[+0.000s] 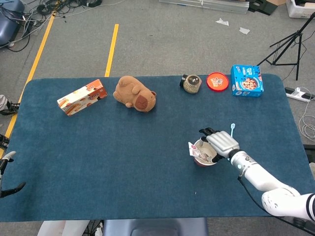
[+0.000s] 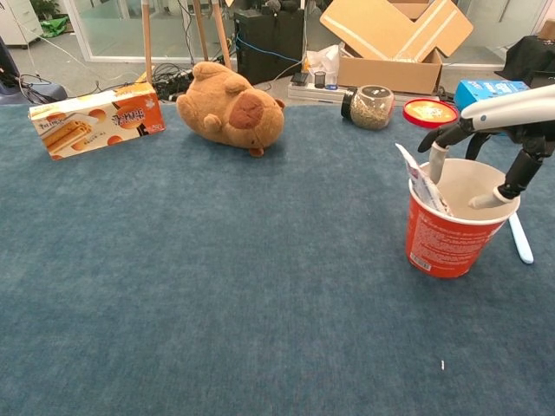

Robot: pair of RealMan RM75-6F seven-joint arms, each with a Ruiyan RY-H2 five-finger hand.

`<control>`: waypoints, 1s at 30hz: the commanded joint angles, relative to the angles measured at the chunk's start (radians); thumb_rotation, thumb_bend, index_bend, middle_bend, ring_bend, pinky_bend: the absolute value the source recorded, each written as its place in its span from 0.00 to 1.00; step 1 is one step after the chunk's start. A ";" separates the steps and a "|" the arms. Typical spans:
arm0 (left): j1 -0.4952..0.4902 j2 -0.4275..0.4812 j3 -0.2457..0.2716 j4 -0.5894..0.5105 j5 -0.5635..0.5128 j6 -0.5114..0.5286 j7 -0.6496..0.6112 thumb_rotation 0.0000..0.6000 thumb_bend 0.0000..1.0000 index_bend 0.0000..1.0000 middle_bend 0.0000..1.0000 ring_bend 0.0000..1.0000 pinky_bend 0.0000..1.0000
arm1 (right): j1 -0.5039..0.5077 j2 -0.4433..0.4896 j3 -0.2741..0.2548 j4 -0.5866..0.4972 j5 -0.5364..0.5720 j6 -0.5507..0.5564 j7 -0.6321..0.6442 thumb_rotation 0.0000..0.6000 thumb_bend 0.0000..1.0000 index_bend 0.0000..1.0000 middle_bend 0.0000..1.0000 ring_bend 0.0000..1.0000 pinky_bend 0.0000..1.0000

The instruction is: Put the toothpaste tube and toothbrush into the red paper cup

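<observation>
The red paper cup stands upright at the table's front right. A white toothpaste tube leans inside it against the left rim, its end sticking out. My right hand hovers over the cup with its fingers spread and the fingertips dipping inside the rim, gripping nothing that I can see. The light blue toothbrush lies flat on the table just right of the cup, below the hand. Only two spread fingers of my left hand show at the left edge.
Along the far side sit a snack box, a brown plush animal, a small jar, a red lid and a blue box. Blue cloth covers the table.
</observation>
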 commanded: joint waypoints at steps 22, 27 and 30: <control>-0.002 -0.002 0.000 0.001 -0.007 -0.008 0.009 1.00 0.00 0.16 0.31 0.25 0.24 | -0.084 0.138 0.032 -0.083 -0.106 0.042 0.141 1.00 0.18 0.36 0.09 0.00 0.23; -0.003 -0.004 0.000 0.003 -0.007 -0.009 0.011 1.00 0.00 0.16 0.31 0.25 0.24 | -0.133 0.214 0.053 -0.120 -0.177 0.094 0.199 1.00 0.18 0.36 0.09 0.00 0.23; -0.004 -0.005 0.001 0.004 -0.008 -0.011 0.011 1.00 0.00 0.16 0.31 0.25 0.24 | -0.165 0.248 0.056 -0.121 -0.214 0.126 0.220 1.00 0.18 0.36 0.09 0.00 0.23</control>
